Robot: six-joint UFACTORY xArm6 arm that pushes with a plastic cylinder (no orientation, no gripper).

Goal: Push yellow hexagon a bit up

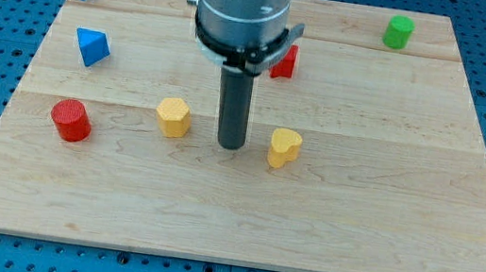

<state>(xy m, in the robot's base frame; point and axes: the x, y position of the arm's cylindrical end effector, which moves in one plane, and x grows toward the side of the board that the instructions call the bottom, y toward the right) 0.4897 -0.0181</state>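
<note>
The yellow hexagon (173, 116) sits left of centre on the bench (383, 223); my tip (230, 144) stands just beside it, right, apart, holding nothing. Small, rigid, probably light: push its lower face centrally, or it twists.

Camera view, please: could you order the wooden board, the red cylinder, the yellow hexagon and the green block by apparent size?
1. wooden board
2. red cylinder and yellow hexagon: too alike to rank.
3. green block, though it sits farther up the view, so distance may shrink it.
</note>
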